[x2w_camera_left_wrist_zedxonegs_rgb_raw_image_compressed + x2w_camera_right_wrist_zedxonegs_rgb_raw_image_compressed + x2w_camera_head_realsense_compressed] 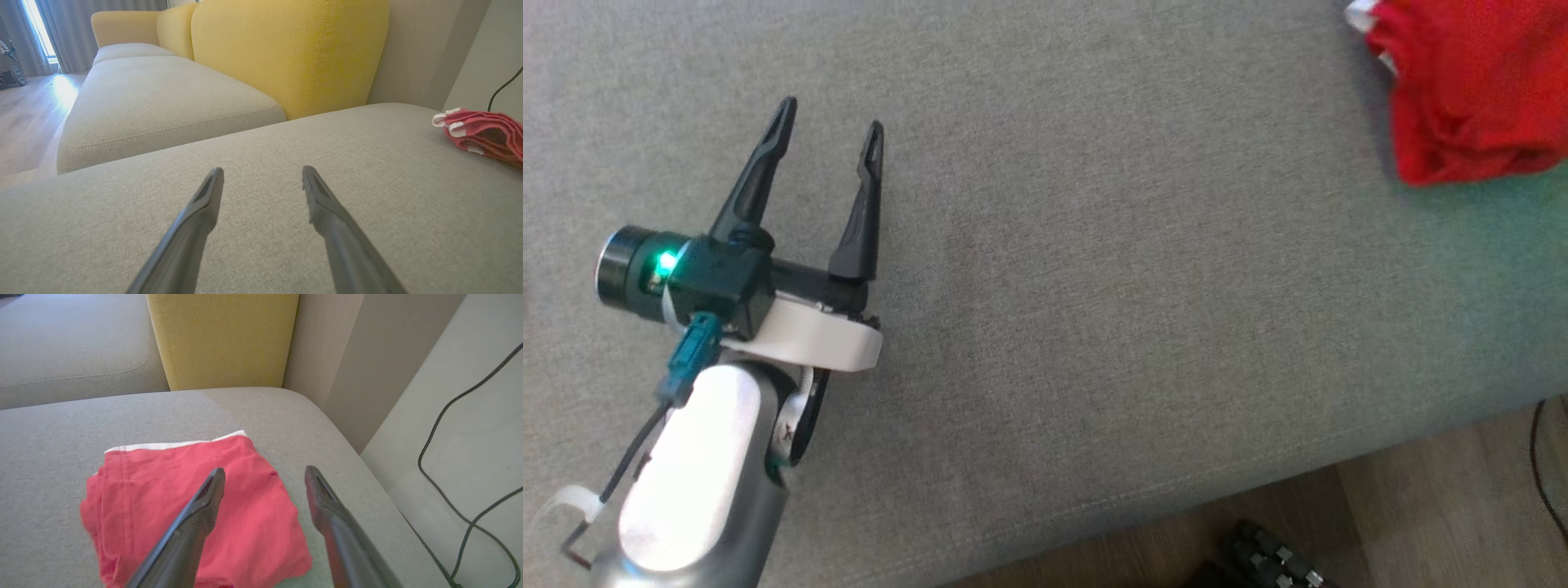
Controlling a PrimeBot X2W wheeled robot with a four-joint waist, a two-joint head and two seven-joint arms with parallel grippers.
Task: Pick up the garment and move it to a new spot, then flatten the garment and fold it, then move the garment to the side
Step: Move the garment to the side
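The right gripper hangs with its 2 jaws spread wide and empty over the folded red garment, whose right edge falls between them on the grey sofa cushion. Well apart to the garment's left, the left gripper hovers over bare cushion, jaws equally wide, holding nothing. A yellow backrest rises beyond the garment at the cushion's far edge.

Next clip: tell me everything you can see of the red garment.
The garment is red cloth with white trim along one edge, soft and creased, folded into a compact stack. It lies on the grey cushion near its right end. The open right hand is over it, gripping nothing; contact is unclear.
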